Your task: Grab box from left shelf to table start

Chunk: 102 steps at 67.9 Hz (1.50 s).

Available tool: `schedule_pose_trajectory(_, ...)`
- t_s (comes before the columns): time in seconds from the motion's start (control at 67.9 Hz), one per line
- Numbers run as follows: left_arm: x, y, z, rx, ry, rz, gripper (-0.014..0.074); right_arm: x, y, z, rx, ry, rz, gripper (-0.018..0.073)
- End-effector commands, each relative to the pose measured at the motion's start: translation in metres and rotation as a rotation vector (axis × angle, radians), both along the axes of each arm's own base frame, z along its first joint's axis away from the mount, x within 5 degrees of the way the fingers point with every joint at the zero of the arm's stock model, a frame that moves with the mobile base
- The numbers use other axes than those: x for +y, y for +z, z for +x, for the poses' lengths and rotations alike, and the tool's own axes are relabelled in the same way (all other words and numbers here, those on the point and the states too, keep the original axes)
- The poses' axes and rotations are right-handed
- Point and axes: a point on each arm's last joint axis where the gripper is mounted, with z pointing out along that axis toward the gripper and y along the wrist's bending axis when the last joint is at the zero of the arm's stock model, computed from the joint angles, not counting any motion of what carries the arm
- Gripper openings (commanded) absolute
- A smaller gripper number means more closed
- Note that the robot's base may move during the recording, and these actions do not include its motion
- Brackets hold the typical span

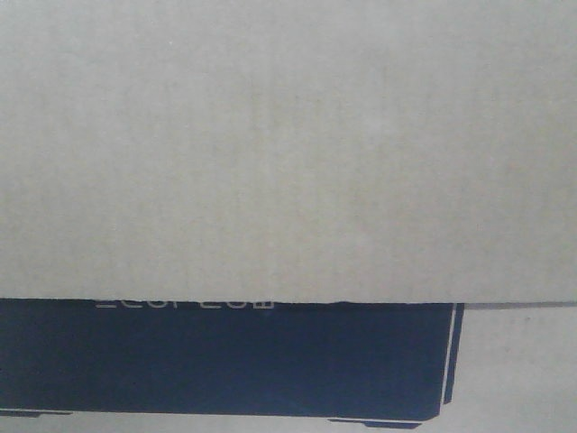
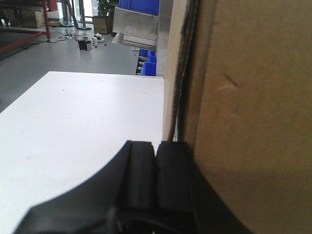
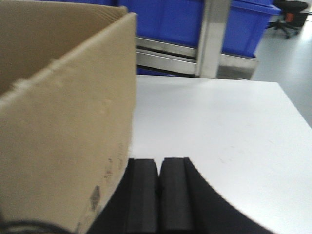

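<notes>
Two grippers are pressed against opposite sides of the box [image 1: 288, 153], one on each flank. The left gripper [image 2: 156, 183] is seen with its fingers drawn together and nothing between them; the cardboard wall stands just to its right, touching or nearly touching the outer finger. The right gripper [image 3: 158, 195] is likewise closed on nothing, with the box wall just to its left. So the box is squeezed between the two arms rather than pinched by either.

Beyond each gripper, the white table [image 2: 83, 122] stretches away, and the box appears to be over it or resting on it; which of the two cannot be told. Farther off, past the table's far edge, the left shelf [image 3: 214, 39] with its steel rail and blue bins [image 3: 165, 19] is seen, well apart from the box.

The removal from the shelf is judged done. What is left seems to be confirming the box is set down and drawing both arms away.
</notes>
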Motion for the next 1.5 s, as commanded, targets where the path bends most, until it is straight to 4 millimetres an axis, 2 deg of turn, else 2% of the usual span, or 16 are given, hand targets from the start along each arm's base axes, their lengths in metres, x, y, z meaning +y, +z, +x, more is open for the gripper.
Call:
schedule_pose_trajectory(0.0,0.0,0.011,-0.002,-0.117,-0.005,-0.018,-0.0099,-0.001,0.006,0.0,-0.144,-0.028,-0.006,0.0055)
schedule_pose_trajectory(0.265,0.0,0.011,-0.002,-0.117,-0.005,-0.018,-0.0099,0.0,-0.051,0.003,-0.207,-0.02,0.0,0.0055)
schedule_pose_trajectory(1.488,0.0,0.011,-0.002,-0.115,-0.005,-0.018,-0.0099,0.0,-0.05,0.002,-0.2,-0.022,0.011,0.0055)
